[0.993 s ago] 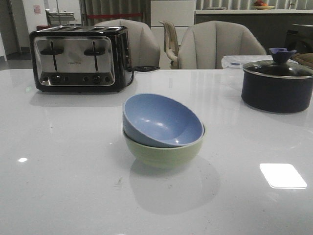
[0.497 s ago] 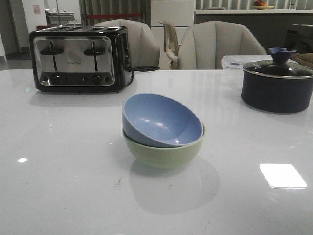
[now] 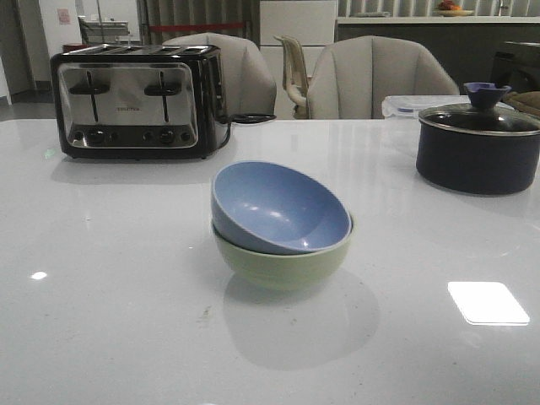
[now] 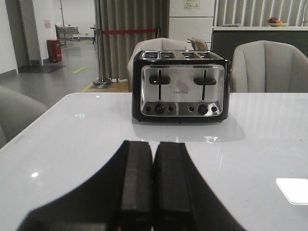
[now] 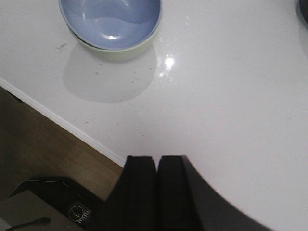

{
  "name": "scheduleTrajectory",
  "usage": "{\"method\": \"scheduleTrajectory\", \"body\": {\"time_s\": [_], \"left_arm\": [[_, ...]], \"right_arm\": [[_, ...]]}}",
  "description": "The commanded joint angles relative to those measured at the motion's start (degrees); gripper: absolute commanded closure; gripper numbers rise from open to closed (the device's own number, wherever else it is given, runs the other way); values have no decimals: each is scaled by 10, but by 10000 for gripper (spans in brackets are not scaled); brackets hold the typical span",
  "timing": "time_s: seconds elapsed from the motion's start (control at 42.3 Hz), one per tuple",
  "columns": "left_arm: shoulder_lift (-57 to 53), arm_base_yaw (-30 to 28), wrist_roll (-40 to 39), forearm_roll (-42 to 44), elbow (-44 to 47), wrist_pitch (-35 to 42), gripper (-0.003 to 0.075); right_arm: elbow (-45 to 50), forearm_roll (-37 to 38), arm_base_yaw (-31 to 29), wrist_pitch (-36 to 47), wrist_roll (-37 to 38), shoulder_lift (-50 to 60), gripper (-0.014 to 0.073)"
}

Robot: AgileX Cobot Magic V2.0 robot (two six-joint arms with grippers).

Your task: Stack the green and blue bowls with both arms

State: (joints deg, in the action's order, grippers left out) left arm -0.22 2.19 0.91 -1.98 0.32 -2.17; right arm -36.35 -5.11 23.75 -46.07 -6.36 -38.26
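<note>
Blue bowl [image 3: 279, 207] sits nested in green bowl [image 3: 283, 257], tilted, its rim raised on one side, the pair on the white table [image 3: 110, 287]. Neither arm shows in the front view. Right gripper [image 5: 157, 166] has its two black fingers pressed together, nothing between them; it hangs over the table near the edge, and the stacked bowls lie well ahead of its fingertips and off to one side, well apart from it, no contact. In the right wrist view only a sliver of green bowl [image 5: 126, 52] shows under the blue bowl [image 5: 109, 21]. Left gripper [image 4: 153, 161] also closed, fingers touching, empty, held low over the table; bowls not visible in its view, so their place relative to it cannot be told. Toaster [image 4: 181, 85] stands straight ahead of the left gripper, well apart.

Both bowls matte, round, same size; blue one dusty with smooth inside and small highlights, green one pale sage. Dark lidded pot [image 3: 478, 143] sits well apart from the bowls.
</note>
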Motion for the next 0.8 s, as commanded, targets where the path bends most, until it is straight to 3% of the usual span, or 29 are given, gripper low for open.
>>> {"method": "scheduleTrajectory", "body": {"time_s": [0.0, 0.781], "left_arm": [[-14, 6, -5, 0, 11, 51, 619], [-13, 10, -5, 0, 11, 51, 619]], "right_arm": [[-16, 1, 0, 30, -4, 1, 559], [-12, 1, 0, 31, -4, 10, 559]]}}
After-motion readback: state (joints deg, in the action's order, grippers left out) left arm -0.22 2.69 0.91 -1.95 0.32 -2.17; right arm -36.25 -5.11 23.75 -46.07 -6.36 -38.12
